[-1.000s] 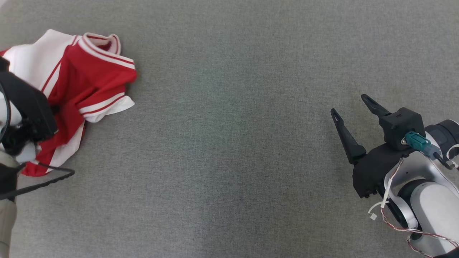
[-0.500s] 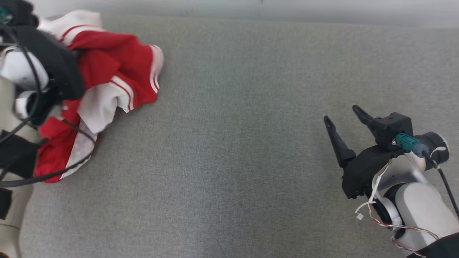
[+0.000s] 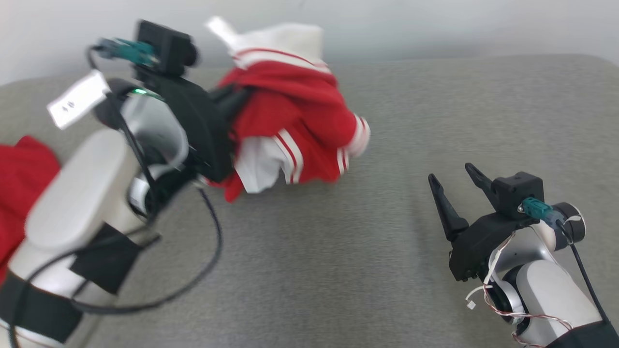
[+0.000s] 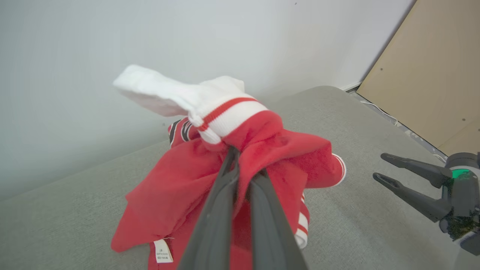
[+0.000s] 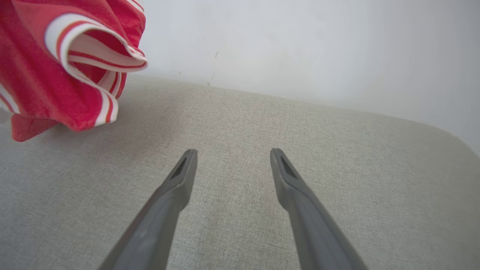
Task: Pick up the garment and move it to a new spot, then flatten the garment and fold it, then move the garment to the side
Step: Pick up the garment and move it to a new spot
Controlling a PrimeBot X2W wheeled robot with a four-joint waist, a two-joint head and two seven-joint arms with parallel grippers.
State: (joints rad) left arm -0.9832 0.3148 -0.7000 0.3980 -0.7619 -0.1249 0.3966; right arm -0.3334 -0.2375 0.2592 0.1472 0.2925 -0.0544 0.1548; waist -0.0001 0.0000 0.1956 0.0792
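head view: left gripper (image 3: 237,104) clamped on the bunched red-and-white garment (image 3: 295,121) near the far edge of the grey fabric surface (image 3: 338,266); right gripper (image 3: 449,172) spread wide, holding nothing, well apart.
left wrist view: fingers (image 4: 213,217) pinch red cloth (a white tag (image 4: 163,251) dangles low).
right wrist view: garment hangs at upper left.

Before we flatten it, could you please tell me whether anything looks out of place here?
Nothing looks damaged. The garment is a crumpled bunch in the shut left gripper, with a white end poking out, so it is far from flat. The right gripper stands open, apart from it.
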